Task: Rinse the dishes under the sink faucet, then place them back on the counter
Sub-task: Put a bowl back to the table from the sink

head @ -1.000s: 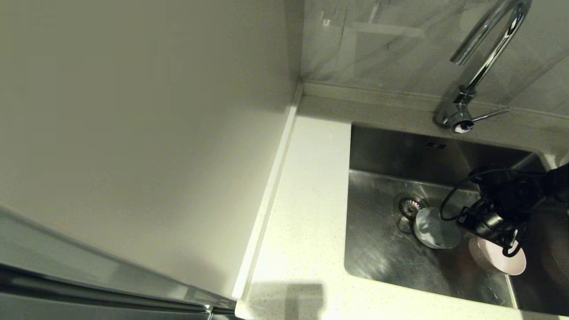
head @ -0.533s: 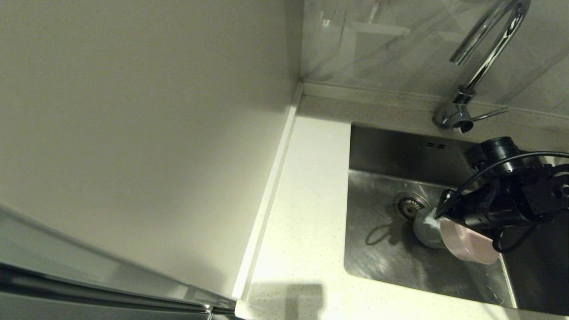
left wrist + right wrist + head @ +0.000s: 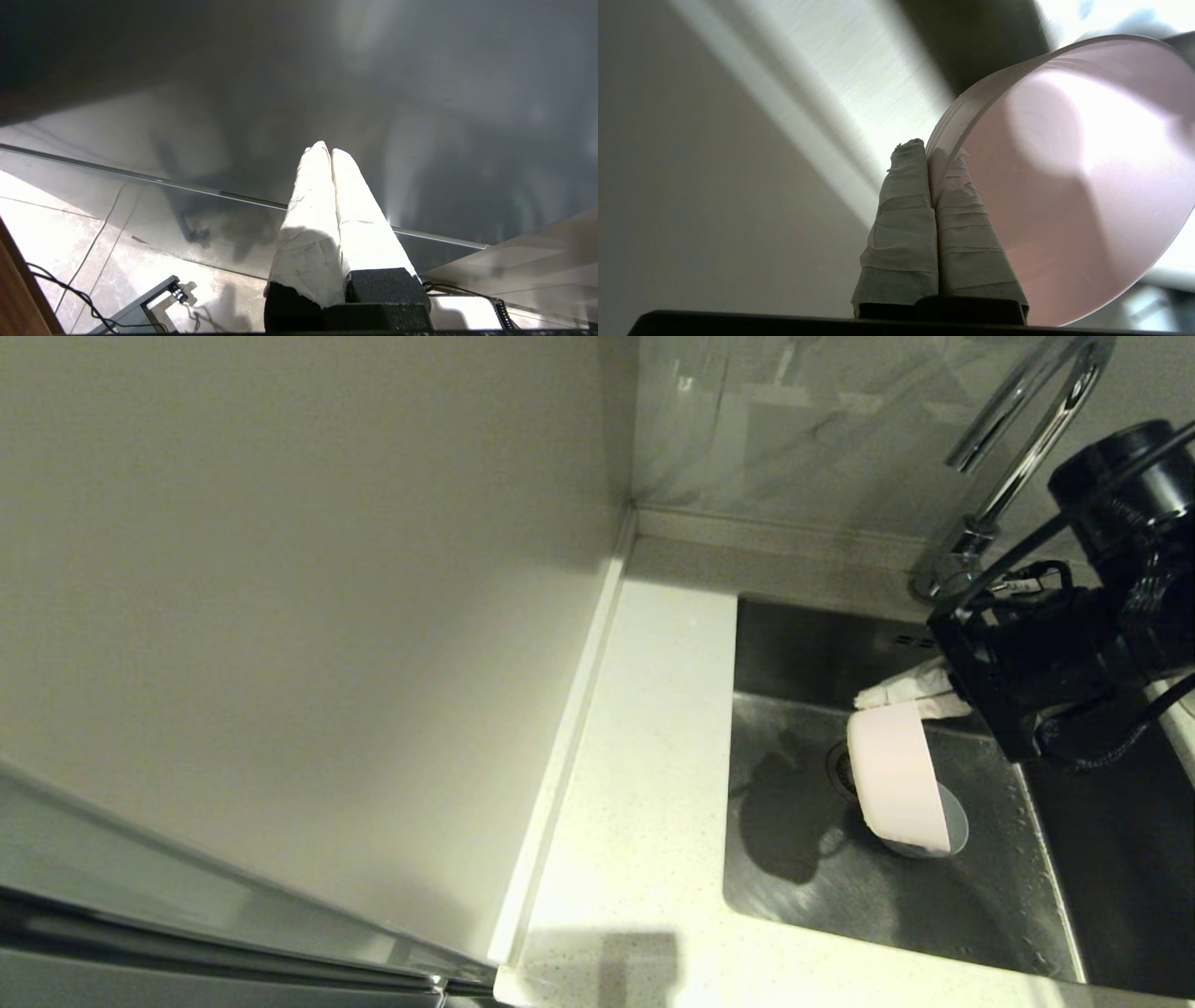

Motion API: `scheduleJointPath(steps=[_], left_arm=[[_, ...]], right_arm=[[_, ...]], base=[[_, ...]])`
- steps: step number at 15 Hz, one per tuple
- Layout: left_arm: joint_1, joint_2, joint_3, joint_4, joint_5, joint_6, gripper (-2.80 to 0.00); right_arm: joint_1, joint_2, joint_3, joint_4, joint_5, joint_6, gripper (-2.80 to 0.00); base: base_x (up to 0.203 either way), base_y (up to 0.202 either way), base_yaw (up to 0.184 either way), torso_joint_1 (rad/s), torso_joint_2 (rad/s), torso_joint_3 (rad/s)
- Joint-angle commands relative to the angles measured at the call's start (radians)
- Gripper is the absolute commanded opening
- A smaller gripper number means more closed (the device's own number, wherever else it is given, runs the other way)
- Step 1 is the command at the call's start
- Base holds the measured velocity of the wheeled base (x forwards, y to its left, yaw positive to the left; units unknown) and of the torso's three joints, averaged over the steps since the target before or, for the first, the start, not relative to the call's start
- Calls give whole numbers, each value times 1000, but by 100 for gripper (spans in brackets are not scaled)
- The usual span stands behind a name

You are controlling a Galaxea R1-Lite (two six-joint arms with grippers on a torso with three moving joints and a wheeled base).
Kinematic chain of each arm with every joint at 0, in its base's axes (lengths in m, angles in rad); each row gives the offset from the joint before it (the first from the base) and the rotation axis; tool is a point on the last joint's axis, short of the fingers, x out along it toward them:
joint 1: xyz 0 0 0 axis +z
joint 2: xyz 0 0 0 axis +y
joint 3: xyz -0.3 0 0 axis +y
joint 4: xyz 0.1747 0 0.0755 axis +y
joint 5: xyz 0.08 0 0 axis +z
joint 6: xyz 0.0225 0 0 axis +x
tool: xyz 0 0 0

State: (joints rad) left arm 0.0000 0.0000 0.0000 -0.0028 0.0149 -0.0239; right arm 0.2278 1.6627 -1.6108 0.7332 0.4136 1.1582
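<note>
So we've got the pink bowl [image 3: 896, 775] pinched by its rim and tipped on edge above the sink [image 3: 794, 859], over the drain. If we're carrying it to the desk [image 3: 644, 803], we'd best go slow, level it out and keep it clear of the faucet [image 3: 1018, 457], since a wet rim slips easily. The right claw [image 3: 931, 161] is clamped on that rim, one finger inside the bowl and one outside. The blue-grey bowl [image 3: 952, 826] sits in the basin underneath. The left claw [image 3: 329, 151] hangs parked away from the sink, fingers together, holding nothing.
</note>
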Motion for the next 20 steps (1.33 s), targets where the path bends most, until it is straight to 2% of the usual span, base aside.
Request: scheduleJointPath(steps=[1, 2, 3, 4, 8, 11, 12, 14, 15, 17, 18, 20], left_arm=[[0, -3, 0, 0, 0, -1, -280], [0, -3, 0, 0, 0, 1, -280], [0, -3, 0, 0, 0, -1, -280], [0, -3, 0, 0, 2, -1, -280], [0, -3, 0, 0, 0, -1, -280], [0, -3, 0, 0, 0, -1, -280], [0, -3, 0, 0, 0, -1, -280], [-1, -3, 0, 0, 0, -1, -280], [0, -5, 0, 0, 0, -1, -280], [0, -3, 0, 0, 0, -1, -280], [0, -3, 0, 0, 0, 1, -280], [-1, -3, 0, 0, 0, -1, -280]], right_arm=[[-9, 41, -199, 127, 227, 179, -280], [-19, 65, -270, 172, 373, 282, -280], [-28, 87, -301, 200, 484, 362, -280], [-34, 111, -313, 219, 545, 407, -280], [-36, 147, -331, 260, 652, 492, -280], [-40, 156, -350, 248, 640, 475, -280], [-59, 156, -353, 241, 613, 454, -280], [-98, 138, -343, 239, 475, 314, -280], [-111, 122, -304, 243, 404, 182, -280], [-169, 74, -198, 298, 201, -202, -280], [-233, 49, -159, 335, 134, -351, -280], [-434, 6, -100, 384, 38, -694, -280]], base=[[0, 0, 0, 0, 0, 0], [0, 0, 0, 0, 0, 0], [0, 0, 0, 0, 0, 0], [0, 0, 0, 0, 0, 0], [0, 0, 0, 0, 0, 0], [0, 0, 0, 0, 0, 0], [0, 0, 0, 0, 0, 0], [0, 0, 0, 0, 0, 0], [0, 0, 0, 0, 0, 0], [0, 0, 0, 0, 0, 0], [0, 0, 0, 0, 0, 0], [0, 0, 0, 0, 0, 0]])
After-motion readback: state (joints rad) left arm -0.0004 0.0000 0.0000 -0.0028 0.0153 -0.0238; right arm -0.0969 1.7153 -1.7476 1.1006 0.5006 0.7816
